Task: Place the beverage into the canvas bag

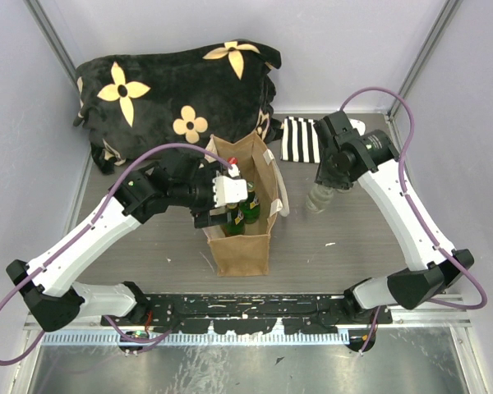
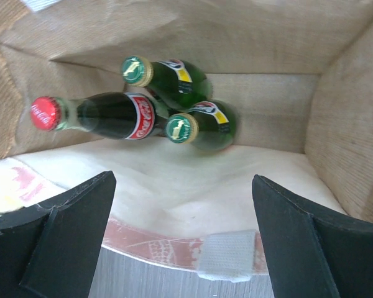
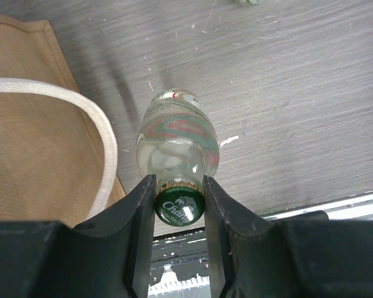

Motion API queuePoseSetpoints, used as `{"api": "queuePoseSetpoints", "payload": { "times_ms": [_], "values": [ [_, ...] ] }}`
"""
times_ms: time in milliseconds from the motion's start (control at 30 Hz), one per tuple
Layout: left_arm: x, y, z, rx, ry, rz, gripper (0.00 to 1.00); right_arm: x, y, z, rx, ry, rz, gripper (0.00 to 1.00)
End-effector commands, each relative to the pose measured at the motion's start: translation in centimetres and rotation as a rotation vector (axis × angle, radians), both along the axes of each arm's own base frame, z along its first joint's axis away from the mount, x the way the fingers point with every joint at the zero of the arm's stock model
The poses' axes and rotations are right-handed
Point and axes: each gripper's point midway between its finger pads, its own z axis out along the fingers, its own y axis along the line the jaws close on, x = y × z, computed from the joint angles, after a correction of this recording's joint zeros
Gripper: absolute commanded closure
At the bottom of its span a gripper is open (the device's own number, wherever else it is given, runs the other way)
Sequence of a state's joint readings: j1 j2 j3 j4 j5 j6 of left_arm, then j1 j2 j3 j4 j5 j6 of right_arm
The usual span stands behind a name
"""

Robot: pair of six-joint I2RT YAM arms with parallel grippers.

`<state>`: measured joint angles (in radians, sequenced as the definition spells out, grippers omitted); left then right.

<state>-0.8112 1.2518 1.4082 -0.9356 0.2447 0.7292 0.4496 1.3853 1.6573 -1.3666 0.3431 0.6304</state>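
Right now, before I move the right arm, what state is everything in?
Canvas bag: standing, mouth open, three bottles inside.
Cola bottle: in the bag, red cap on.
Green bottles: in the bag, green caps on.
Clear bottle: upright outside the bag, green cap on.
Left gripper: jaws open over the bag.
Right gripper: jaws shut on the clear bottle's cap.
Blanket: bunched at the back.
Striped cloth: lying flat.

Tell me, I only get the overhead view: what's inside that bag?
Observer: Three bottles are in the canvas bag: a red-capped Coca-Cola bottle and two green bottles.
Operator: Is the left hand holding anything?
Observer: No, the left hand is open and empty.
Operator: And the right one?
Observer: The right hand is shut on the green cap of a clear bottle standing on the table.
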Motion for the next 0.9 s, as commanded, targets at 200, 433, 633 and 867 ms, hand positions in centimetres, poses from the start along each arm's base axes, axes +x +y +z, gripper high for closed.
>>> {"api": "queuePoseSetpoints", "payload": {
  "times_ms": [200,433,633,867],
  "values": [
    [7.4,1.6,3.2,-0.150,0.045,0.382,0.02,4.7,1.3,7.7,0.002,-0.195,0.071,0.99],
    [10.1,3.8,2.7,-0.197,0.124,0.529,0.02,7.2,2.7,11.9,0.039,-0.304,0.122,0.99],
    [10.0,3.9,1.6,-0.186,0.155,0.549,0.02,9.5,5.2,15.8,0.123,-0.449,0.214,0.99],
    [10.0,4.0,0.9,-0.175,0.173,0.565,0.02,10.0,8.2,20.9,0.259,-0.639,0.351,0.99]
  ]
}}
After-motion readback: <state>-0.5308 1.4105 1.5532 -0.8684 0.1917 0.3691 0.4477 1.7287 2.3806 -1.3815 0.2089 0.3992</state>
